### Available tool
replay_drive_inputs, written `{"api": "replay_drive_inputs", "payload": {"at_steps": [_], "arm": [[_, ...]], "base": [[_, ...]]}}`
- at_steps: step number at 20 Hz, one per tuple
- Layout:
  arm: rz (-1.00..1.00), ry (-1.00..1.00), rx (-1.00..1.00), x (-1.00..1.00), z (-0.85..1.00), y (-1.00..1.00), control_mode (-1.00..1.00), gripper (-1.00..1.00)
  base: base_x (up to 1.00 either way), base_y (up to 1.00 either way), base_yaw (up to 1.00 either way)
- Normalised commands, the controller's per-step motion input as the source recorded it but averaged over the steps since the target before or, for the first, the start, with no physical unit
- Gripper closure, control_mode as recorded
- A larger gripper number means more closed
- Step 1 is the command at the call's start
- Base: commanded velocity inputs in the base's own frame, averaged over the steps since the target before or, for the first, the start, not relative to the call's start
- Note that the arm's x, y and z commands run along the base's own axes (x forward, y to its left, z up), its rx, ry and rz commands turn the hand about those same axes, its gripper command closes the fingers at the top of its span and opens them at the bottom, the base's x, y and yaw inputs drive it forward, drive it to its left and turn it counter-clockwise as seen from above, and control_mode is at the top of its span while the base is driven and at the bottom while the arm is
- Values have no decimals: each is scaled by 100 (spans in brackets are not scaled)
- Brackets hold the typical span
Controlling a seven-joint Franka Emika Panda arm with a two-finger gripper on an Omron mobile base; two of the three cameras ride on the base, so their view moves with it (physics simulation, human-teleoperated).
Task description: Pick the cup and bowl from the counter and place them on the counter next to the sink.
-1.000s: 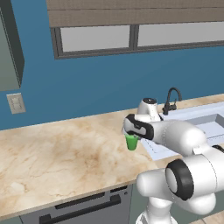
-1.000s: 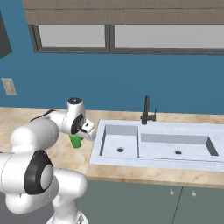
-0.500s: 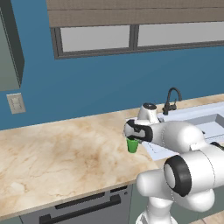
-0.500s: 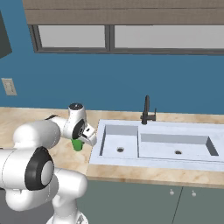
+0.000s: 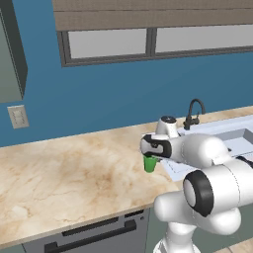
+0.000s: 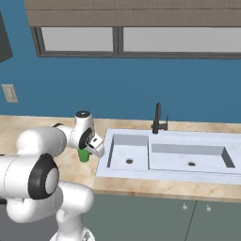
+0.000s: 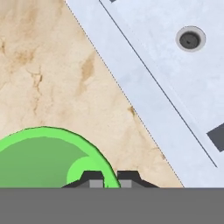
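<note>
The green cup (image 5: 149,164) (image 6: 84,155) stands upright low over the beige counter (image 5: 74,178) (image 6: 14,129), just left of the white sink (image 5: 240,140) (image 6: 164,155). My gripper (image 5: 149,155) (image 6: 85,149) reaches down from above and is shut on the cup's rim. In the hand view the cup (image 7: 39,162) fills the lower left, and the gripper (image 7: 110,178) pinches its rim wall between the two fingertips. The sink's edge and drain (image 7: 189,40) lie to the upper right, with marbled counter (image 7: 57,78) between. Whether the cup's base touches the counter I cannot tell. The bowl is out of view.
A dark faucet (image 5: 193,111) (image 6: 157,117) rises behind the sink. A blue wall with a window runs along the back, with an outlet (image 5: 18,116) at the left. Open counter stretches left of the cup. A dark appliance handle (image 5: 91,237) sits under the counter's front edge.
The arm has brought the cup down a little toward the counter beside the sink, then held still. The grip on the rim looks unchanged.
</note>
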Motion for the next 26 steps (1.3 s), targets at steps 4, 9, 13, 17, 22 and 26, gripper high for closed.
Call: {"api": "replay_drive_inputs", "payload": {"at_steps": [4,9,13,17,22,26], "arm": [[0,0,0,0,0,0,-100,-100],[0,0,0,0,0,0,-100,-100],[0,0,0,-3,11,0,-100,-100],[0,-4,0,-18,32,0,-100,-100],[0,-4,0,-19,31,0,-100,-100],[0,-2,0,-45,25,0,-100,-100]], "base": [[0,0,0],[0,0,0],[0,0,0],[0,0,0],[0,0,0],[0,0,0]]}}
